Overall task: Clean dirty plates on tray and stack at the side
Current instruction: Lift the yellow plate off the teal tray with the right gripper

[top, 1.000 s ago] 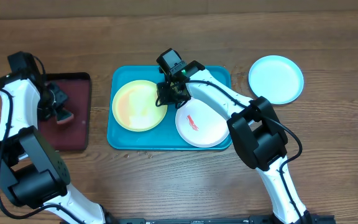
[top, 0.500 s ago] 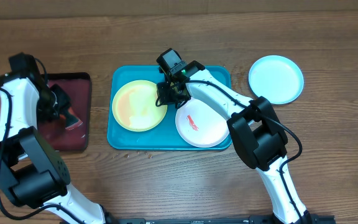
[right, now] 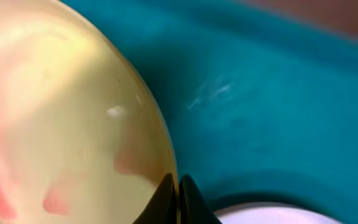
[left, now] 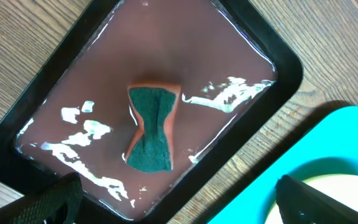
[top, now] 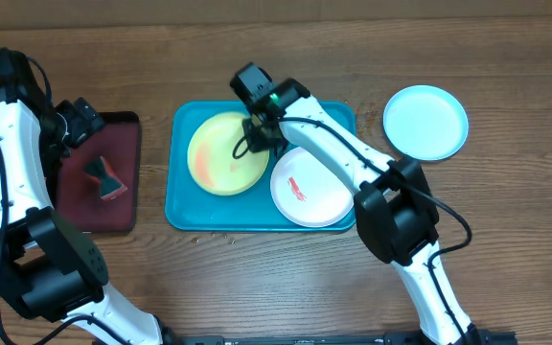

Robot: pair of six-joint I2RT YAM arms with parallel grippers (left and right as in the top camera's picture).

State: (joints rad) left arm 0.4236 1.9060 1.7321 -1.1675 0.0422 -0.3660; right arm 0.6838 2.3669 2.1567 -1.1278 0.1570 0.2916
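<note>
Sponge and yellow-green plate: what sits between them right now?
In the overhead view, between sponge and yellow-green plate: the dark red tray's black rim, a bare strip of table, then the teal tray's rim.

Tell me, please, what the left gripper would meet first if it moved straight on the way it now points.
Probably the sponge lying on the dark red tray; the open left gripper points down at it, though depth is unclear.

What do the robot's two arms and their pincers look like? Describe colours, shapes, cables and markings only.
Both the left arm and right arm have glossy white rounded link shells joined by bulky black joint housings, with thin black cables looping alongside. A small green light glows on the right wrist. The left pincer and right pincer have black, tapering fingers. No markings are legible.
</note>
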